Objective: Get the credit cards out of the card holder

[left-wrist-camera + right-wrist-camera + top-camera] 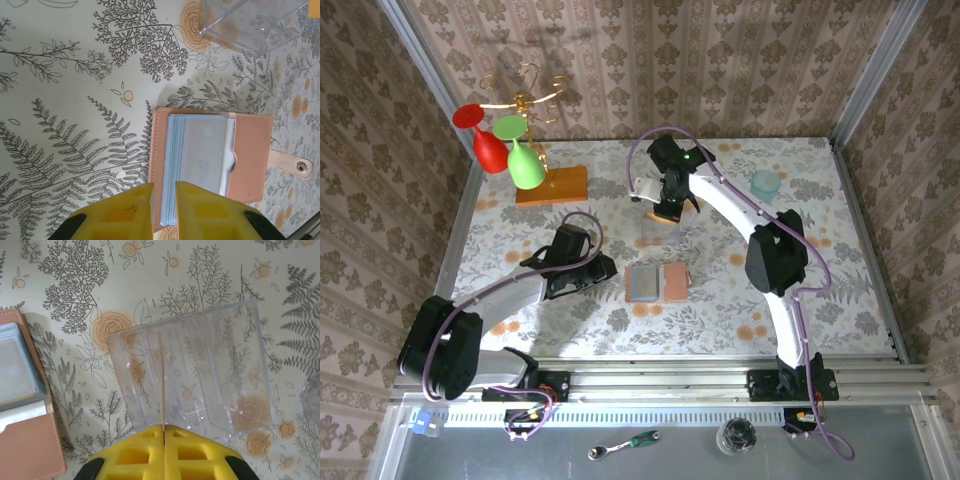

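Note:
The card holder [656, 283] lies open on the flowered table, reddish-brown rim around grey-blue pockets [202, 150], its snap strap [295, 165] sticking out to one side. My left gripper [603, 268] is just left of it; in the left wrist view the gripper [164, 192] stands narrowly open, with the edge of the pocket stack showing in the gap. My right gripper [667, 212] hangs over a clear plastic box [190, 370]. It [164, 429] is shut on a thin tan credit card [163, 390] seen edge-on, pointing down into the box. The holder's corner [20, 405] lies to the left.
An orange wooden slab [552, 185] carries a gold stand with red and green goblets [510, 150] at the back left. A teal cup [766, 183] sits at the back right. A ratchet [625, 445] and a jar [737, 435] lie below the table's front rail.

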Controlling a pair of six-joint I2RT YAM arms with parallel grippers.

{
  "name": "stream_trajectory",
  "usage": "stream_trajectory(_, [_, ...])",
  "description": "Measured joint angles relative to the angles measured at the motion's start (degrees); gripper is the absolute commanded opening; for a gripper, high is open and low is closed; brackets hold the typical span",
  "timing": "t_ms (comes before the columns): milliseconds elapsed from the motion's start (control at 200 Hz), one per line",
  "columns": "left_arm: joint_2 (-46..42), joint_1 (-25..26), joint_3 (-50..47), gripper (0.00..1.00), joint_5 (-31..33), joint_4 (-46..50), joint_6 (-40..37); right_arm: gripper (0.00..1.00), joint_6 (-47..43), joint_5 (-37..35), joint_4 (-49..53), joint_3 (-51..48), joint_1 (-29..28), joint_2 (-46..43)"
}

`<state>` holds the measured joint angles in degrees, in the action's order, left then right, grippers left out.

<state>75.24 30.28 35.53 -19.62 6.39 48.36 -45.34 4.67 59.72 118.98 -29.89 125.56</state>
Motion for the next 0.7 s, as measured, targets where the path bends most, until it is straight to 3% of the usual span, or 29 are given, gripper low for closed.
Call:
stream_trajectory(295, [-0.81,-1.42,-1.09,0.21,-0.68,0.09,-0.02,0.0,-4.33,0.04,9.29,10.38,-0.02,9.79])
stream_trajectory(700, [-4.61,-3.34,-3.19,0.21,-1.18,0.96,-0.15,0.0,-8.61,3.23,17.2,15.69,-0.02,14.56])
